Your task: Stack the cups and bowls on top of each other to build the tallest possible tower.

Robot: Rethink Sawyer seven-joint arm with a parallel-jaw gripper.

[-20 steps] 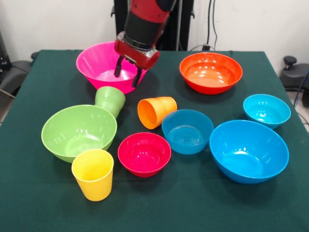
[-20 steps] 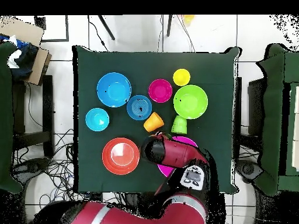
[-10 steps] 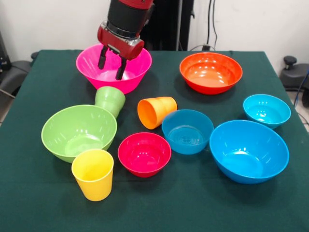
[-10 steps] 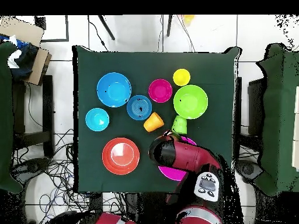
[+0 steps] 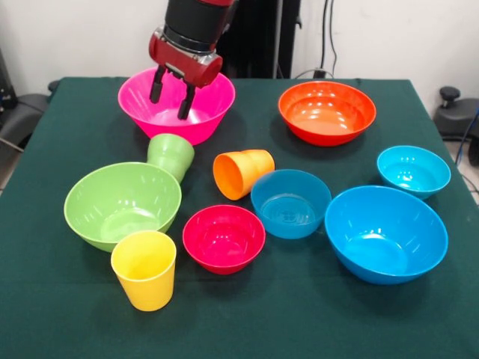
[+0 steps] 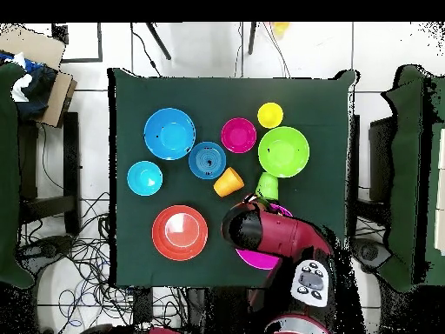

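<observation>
Gripper (image 5: 170, 95) hangs open and empty over the big glossy pink plastic bowl (image 5: 203, 112), upper left; every bowl's empty.

Over the last second the pincer (image 5: 169, 96) shifted from the pink bowl's (image 5: 202, 120) right-hand side, front view, toward its middle and rose slightly. Fingers (image 5: 182, 105) spread, empty. No cup or bowl displaced.

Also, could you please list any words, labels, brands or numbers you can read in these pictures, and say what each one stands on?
None can be read: the cups, the bowls and the green table cloth are plain.
The arm shows no legible marking in either view.
</observation>
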